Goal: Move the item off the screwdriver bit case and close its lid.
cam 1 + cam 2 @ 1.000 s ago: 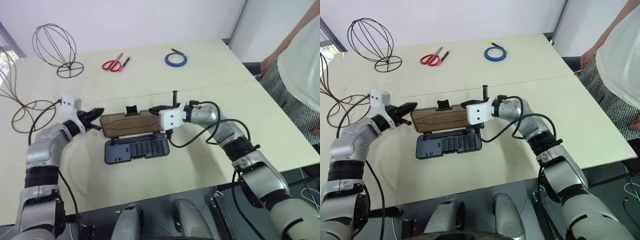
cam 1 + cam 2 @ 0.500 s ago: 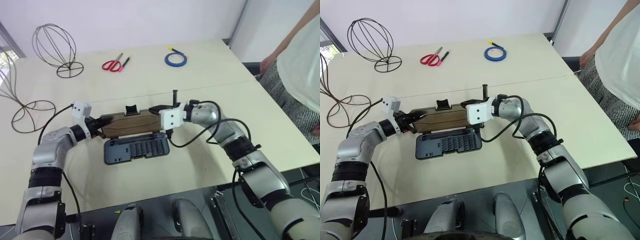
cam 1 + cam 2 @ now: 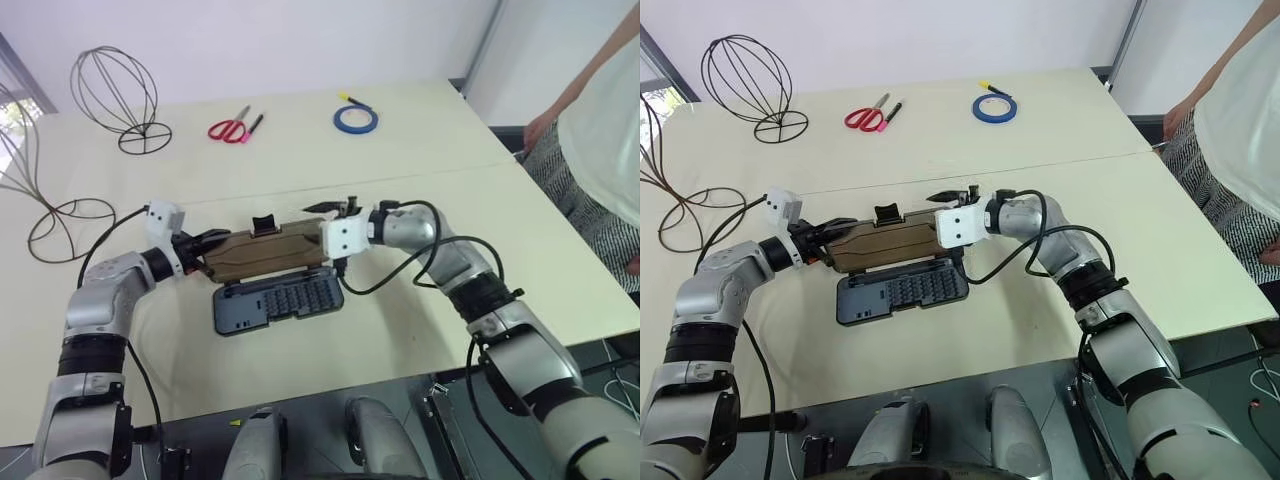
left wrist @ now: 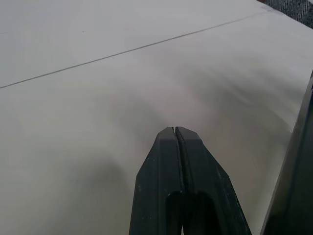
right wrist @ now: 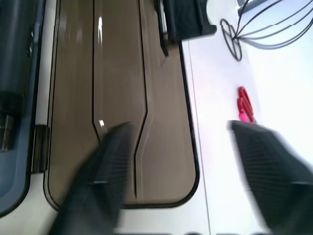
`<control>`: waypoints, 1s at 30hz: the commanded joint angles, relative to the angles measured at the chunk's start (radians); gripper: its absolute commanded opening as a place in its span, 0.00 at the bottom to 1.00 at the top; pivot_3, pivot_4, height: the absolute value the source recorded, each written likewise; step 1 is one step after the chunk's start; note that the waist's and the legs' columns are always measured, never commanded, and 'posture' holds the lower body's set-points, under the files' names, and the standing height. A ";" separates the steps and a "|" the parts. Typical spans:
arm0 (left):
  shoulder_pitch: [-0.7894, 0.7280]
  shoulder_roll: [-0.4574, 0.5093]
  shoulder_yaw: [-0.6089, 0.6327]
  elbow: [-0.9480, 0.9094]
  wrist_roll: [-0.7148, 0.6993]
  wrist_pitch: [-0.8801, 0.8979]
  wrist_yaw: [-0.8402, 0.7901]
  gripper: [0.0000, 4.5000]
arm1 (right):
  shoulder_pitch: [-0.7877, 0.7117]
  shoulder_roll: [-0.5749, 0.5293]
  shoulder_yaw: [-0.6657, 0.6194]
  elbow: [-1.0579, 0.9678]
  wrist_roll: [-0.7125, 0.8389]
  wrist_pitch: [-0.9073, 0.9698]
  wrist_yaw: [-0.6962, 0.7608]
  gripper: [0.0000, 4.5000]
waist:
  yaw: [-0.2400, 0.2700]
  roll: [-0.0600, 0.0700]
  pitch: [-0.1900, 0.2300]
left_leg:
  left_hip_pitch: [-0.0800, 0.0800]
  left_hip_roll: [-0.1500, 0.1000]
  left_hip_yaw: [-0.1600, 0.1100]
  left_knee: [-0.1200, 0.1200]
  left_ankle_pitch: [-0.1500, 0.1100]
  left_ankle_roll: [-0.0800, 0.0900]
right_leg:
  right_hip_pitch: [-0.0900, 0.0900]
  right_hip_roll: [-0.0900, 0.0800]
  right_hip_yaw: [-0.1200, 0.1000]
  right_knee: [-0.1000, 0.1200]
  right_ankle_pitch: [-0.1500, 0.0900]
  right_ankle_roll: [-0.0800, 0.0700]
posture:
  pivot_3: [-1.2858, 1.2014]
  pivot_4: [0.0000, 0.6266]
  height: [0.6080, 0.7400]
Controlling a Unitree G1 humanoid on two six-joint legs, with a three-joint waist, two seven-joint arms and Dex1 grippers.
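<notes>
Since a second earlier, the left gripper [image 3: 830,234] had slid in from open table to the lid's [image 3: 883,240] left end, fingers pressed together and holding nothing, while the right gripper [image 3: 331,208] spread its fingers wide at the lid's right end. That lid stood raised behind the screwdriver bit case [image 3: 902,291], whose tray showed rows of bits. Bare table [image 3: 970,340] lay before the case. At the table's left edge stood the item [image 3: 50,205], well apart.
</notes>
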 commanded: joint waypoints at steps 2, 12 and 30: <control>-0.021 0.001 -0.004 -0.029 0.000 -0.022 -0.020 0.00 | -0.006 -0.031 -0.043 -0.115 0.098 0.100 0.111 1.00 | 0.002 0.000 0.000 | 0.000 0.000 0.000 0.000 0.000 0.000 | 0.000 0.000 0.000 0.000 0.000 0.000 | 0.52 0.24 1.00; 0.030 0.017 -0.011 -0.156 -0.026 0.037 -0.054 0.00 | 0.049 -0.155 -0.166 -0.437 0.357 0.566 0.346 1.00 | 0.005 0.000 0.000 | -0.001 0.000 0.000 0.000 0.000 0.000 | 0.000 0.000 -0.001 -0.001 0.000 0.000 | 0.52 0.24 1.00; 0.305 0.196 0.099 -0.516 -0.170 0.237 -0.093 0.00 | 0.091 -0.243 -0.234 -0.488 0.410 0.691 0.309 1.00 | 0.003 0.001 0.001 | -0.001 0.001 0.000 0.000 0.000 0.000 | 0.000 0.000 0.000 -0.001 0.000 0.000 | 0.52 0.24 1.00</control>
